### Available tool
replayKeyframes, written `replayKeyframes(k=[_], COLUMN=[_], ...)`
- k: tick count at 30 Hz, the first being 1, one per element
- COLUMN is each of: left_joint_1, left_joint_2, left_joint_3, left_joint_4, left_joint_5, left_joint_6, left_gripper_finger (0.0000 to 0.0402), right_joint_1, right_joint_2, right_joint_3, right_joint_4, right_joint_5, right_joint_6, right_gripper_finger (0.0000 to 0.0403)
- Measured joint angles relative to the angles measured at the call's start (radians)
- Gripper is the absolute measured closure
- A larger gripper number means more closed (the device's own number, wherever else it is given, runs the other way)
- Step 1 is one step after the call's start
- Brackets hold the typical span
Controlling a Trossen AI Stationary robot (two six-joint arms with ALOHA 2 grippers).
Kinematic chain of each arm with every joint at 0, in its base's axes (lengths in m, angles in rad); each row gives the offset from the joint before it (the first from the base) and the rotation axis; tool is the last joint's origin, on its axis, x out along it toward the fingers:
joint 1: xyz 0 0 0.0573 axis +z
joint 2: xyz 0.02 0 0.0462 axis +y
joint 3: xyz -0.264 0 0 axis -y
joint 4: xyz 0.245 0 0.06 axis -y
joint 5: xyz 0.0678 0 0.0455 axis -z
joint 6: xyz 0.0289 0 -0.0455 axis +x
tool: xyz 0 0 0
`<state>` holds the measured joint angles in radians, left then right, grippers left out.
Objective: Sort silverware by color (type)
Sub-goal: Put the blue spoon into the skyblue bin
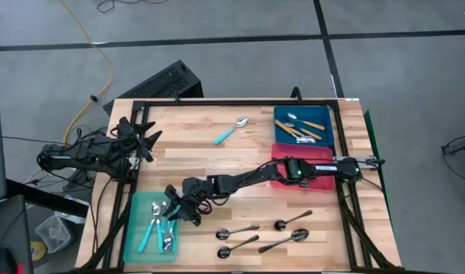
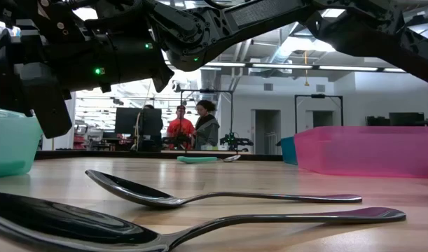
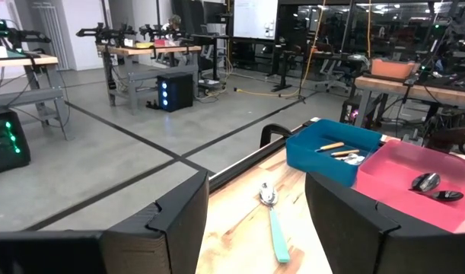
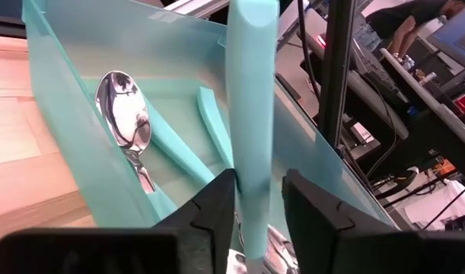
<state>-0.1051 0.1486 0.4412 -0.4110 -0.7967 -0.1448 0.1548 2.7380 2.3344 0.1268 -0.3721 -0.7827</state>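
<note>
Your right gripper (image 4: pixel 255 205) is letting go of the handle of a teal spoon (image 4: pixel 252 114), its fingers opening, and the wrist view shows that handle standing up between them. It hangs over the right edge of the teal bin (image 1: pixel 139 204) at the table's front left, with the arm stretched right across the table (image 1: pixel 202 125) from the right side. Inside that bin you can see more teal-handled spoons (image 1: pixel 150 232), one with its shiny bowl facing up (image 4: pixel 122 110).

Your left gripper (image 1: pixel 144 137) waits at the table's back left corner, fingers spread apart with nothing between them. Its wrist camera looks along the back of the table at one lone teal spoon (image 3: pixel 273 224) lying on the wood, well apart from every bin.

At the back right sits the blue bin (image 1: pixel 281 125) with orange-handled spoons (image 1: pixel 308 126) in it. Just in front of it is the pink bin (image 1: pixel 280 151), partly under your right arm; two dark spoons (image 3: pixel 432 185) show in it from the left wrist view.

Four all-metal spoons (image 1: pixel 289 222) lie loose on the front of the table, to the right of the teal bin
</note>
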Motion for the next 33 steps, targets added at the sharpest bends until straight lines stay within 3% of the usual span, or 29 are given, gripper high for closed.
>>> replayKeyframes(k=[11,20,33], left_joint_1=[0.000,0.000,0.000], left_joint_2=[0.000,0.000,0.000], left_joint_3=[0.000,0.000,0.000], left_joint_4=[0.000,0.000,-0.002], left_joint_5=[0.000,0.000,0.000], left_joint_6=[0.000,0.000,-0.001], left_gripper_finger=[0.0196,0.0196,0.0196], right_joint_1=[-0.001,0.001,-0.006], right_joint_2=[0.000,0.001,-0.032], right_joint_3=[0.001,-0.001,0.000], right_joint_4=[0.005,0.133,0.174], right_joint_5=[0.005,0.005,0.008], right_joint_6=[0.000,0.078,0.155], right_gripper_finger=[0.0199,0.0206,0.0207])
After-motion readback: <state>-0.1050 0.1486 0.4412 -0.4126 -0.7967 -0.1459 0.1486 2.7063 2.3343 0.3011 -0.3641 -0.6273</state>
